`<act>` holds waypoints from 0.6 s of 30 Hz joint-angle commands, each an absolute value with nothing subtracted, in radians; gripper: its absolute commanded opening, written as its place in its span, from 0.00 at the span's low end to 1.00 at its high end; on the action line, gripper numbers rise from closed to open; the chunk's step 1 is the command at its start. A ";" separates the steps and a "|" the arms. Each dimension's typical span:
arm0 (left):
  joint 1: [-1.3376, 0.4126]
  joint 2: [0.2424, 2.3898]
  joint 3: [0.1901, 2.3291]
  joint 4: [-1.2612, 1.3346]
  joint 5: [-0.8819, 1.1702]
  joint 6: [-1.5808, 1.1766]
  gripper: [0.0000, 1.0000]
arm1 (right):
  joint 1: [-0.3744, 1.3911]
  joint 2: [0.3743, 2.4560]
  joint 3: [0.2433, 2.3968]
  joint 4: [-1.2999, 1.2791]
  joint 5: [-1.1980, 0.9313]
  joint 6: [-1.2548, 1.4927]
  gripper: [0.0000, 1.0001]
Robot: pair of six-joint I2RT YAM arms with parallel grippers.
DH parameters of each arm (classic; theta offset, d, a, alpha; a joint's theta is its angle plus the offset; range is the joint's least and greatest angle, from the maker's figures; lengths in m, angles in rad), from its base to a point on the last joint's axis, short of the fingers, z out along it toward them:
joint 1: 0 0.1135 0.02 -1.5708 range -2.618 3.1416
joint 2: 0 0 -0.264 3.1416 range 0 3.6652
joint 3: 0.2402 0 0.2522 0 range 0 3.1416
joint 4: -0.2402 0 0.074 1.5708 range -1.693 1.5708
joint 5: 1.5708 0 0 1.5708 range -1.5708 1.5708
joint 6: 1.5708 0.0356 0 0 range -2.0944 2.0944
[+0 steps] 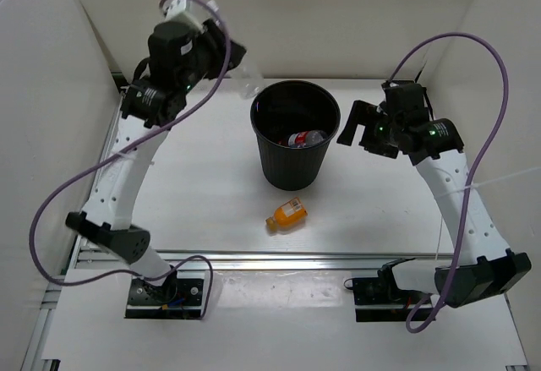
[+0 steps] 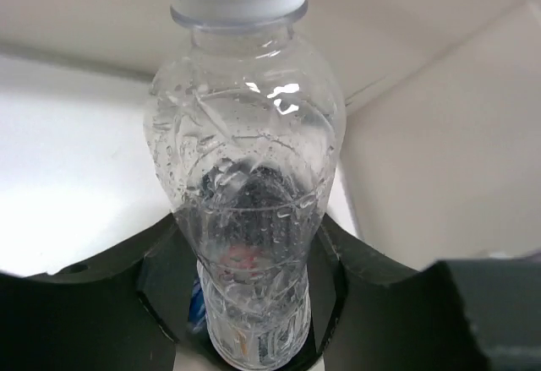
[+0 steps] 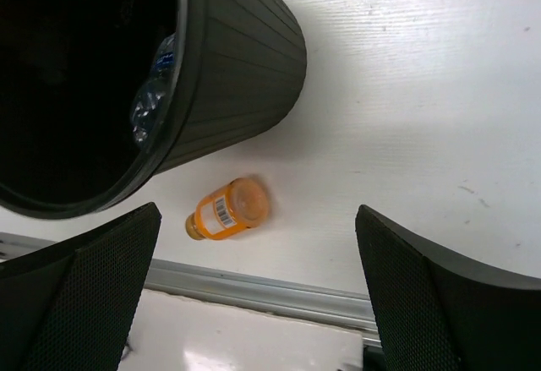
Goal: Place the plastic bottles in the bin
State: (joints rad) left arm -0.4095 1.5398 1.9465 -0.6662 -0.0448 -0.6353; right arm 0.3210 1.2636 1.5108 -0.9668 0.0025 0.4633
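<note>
My left gripper (image 1: 230, 60) is shut on the clear unlabelled bottle (image 1: 248, 79) and holds it in the air just beyond the upper-left rim of the black bin (image 1: 296, 164). In the left wrist view the bottle (image 2: 249, 160), white cap up, is clamped between the gripper (image 2: 254, 303) jaws. A red-labelled bottle (image 1: 306, 139) lies inside the bin. The squat orange bottle (image 1: 287, 215) lies on its side on the table in front of the bin; it also shows in the right wrist view (image 3: 226, 209). My right gripper (image 1: 355, 126) is open and empty, right of the bin.
In the right wrist view the bin wall (image 3: 237, 67) fills the upper left, with a clear bottle with blue label (image 3: 152, 92) inside it. A metal rail (image 3: 279, 291) runs along the table's near edge. White walls enclose the table on the left, back and right.
</note>
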 commanded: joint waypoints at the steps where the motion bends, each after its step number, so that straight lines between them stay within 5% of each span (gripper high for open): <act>1: -0.518 1.762 2.202 -0.833 -0.124 -0.539 0.44 | 0.272 1.230 1.471 -0.907 -0.069 0.544 1.00; 5: -0.599 1.884 2.332 -0.876 -0.089 -0.514 0.51 | 0.239 1.201 1.441 -0.897 -0.091 0.554 1.00; 10: -0.647 1.869 2.269 -0.912 -0.164 -0.502 1.00 | 0.198 1.167 1.413 -0.897 -0.101 0.567 1.00; 18: -0.450 1.420 2.048 -0.857 -0.261 -0.623 1.00 | 0.065 1.054 1.113 -0.780 -0.366 0.882 1.00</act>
State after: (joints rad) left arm -0.5510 1.7336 2.0953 -0.9028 -0.1707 -0.5671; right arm 0.0956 1.0782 1.2209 -0.8669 -0.1982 0.7116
